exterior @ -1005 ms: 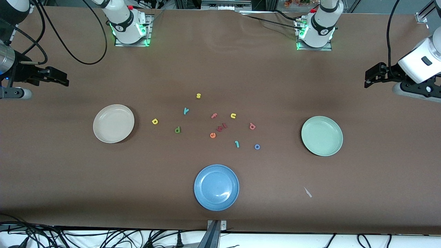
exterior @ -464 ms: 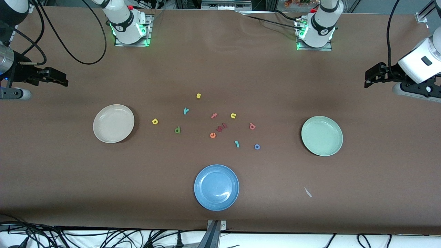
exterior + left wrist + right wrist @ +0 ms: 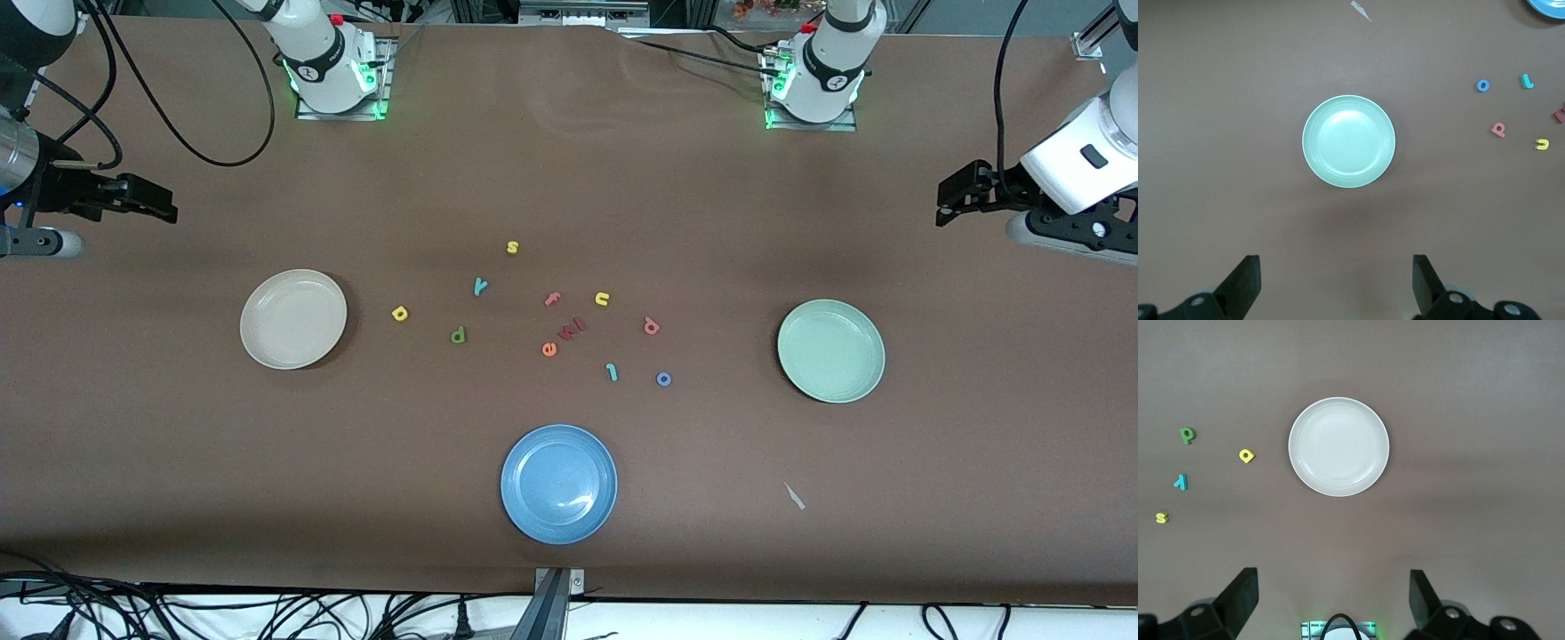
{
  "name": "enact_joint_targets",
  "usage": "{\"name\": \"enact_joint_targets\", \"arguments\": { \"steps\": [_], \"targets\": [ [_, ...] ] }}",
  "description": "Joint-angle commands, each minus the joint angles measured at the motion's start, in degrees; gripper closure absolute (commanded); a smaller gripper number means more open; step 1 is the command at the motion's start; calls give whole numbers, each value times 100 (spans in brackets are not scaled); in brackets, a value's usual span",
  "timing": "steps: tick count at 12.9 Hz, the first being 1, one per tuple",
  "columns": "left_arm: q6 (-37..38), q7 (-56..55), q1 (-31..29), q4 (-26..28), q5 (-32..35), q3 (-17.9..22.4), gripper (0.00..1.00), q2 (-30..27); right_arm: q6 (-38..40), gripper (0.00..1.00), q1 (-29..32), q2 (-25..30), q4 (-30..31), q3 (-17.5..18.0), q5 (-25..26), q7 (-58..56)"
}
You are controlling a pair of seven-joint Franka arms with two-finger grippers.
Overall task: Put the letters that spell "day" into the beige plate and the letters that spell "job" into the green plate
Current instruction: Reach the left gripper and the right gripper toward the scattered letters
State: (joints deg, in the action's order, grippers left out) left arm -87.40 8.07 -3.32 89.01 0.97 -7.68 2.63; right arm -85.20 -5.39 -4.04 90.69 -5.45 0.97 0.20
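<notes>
Small foam letters lie scattered between round cream-beige plate and pale-green plate, unsorted; left gripper and right gripper hang released, empty, above the table ends.

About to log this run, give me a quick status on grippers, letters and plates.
Left gripper open above the green plate; right gripper open above the beige plate. All the letters on the table between them. Path clear.

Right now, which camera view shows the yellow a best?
The right wrist view: the yellow a lies large and unblocked beside the beige plate. The front view shows it too, but smaller, between that plate and the green d. The left wrist view does not show it.
</notes>
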Motion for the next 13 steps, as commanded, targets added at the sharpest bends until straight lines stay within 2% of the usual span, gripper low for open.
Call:
{"name": "enact_joint_targets", "arguments": {
  "steps": [1, 7, 10, 13],
  "targets": [
    [91, 89, 16, -76, -70, -23, 0, 140, -23, 0, 20, 52, 54, 9, 61, -38],
    [592, 116, 25, -24, -123, -31, 0, 387, -49, 0, 12, 43, 63, 9, 35, 15],
    [610, 46, 95, -15, -158, -75, 0, 431, -58, 0, 3, 35, 98, 27, -1, 24],
    [566, -513, 191, -41, -719, -84, 0, 764, -155, 0, -32, 35, 168, 53, -9, 24]
  ]
}}
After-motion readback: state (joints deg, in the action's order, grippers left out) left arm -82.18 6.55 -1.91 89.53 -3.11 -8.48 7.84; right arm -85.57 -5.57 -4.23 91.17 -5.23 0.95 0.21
